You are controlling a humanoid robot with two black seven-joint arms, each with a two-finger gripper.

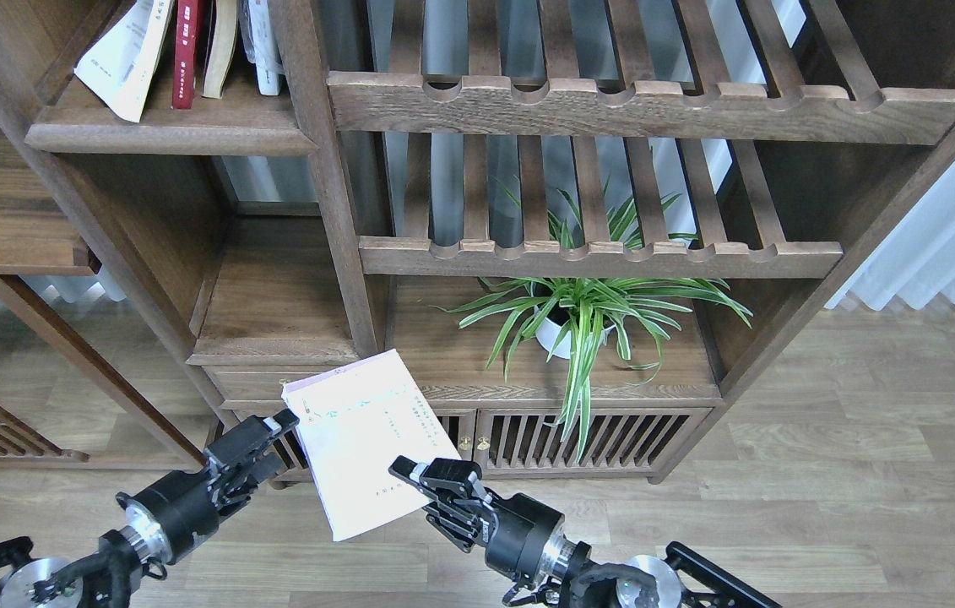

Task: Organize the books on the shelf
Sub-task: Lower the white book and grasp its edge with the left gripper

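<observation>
Books are the job, and from my head view my right gripper (pixel 418 475) is pinching the pale book (pixel 367 439) by one corner, low before the shelf (pixel 169 127). My left gripper (pixel 262 435) is moving toward its left edge; I cannot tell the gripper's gap. Floppy book could slip from that small pinch.

Single head view, aimed forward and down; wooden shelving unit (pixel 333 203) seen close, floor (pixel 849 473) beneath.

I can read nothing: print on the pale book (pixel 371 443) before me and the red spine (pixel 187 51) above is too small.
</observation>
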